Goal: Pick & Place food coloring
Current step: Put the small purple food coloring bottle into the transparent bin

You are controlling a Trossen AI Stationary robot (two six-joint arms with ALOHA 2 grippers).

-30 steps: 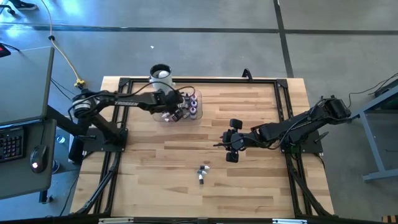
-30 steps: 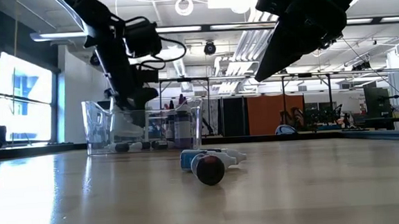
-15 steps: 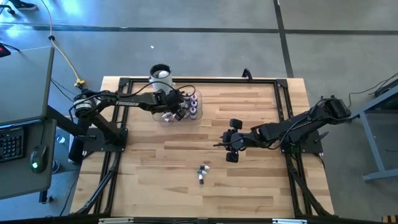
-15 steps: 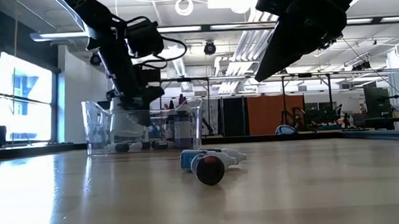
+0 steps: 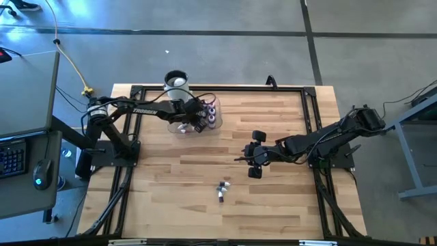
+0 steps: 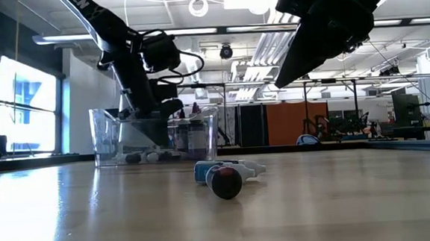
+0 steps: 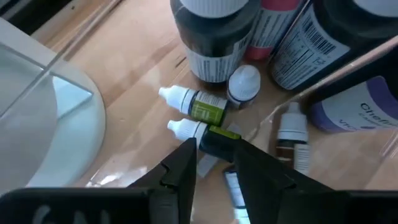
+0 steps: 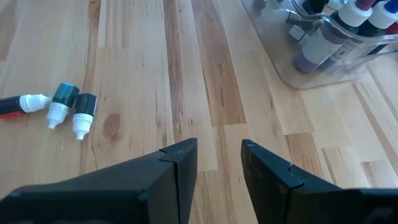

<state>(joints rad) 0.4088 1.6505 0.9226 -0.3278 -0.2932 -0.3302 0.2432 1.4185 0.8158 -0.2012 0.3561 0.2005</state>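
Left gripper [image 7: 213, 163]: inside clear tray [image 5: 179, 128], far left of desk [image 5: 287, 205]; jaws narrowly apart over a green-labelled dropper bottle [image 7: 208, 139], grip unclear. Right gripper [image 8: 217, 163]: mid-desk, jaws parted, empty.

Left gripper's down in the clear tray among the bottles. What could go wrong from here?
1. The left gripper straddles a small dropper bottle lying against another; closing may nudge or pinch both.
2. Taller bottles crowd the clear tray; lifting out could knock them.
3. Three loose bottles lie mid-table, close below the waiting right gripper; a careless move could scatter them.
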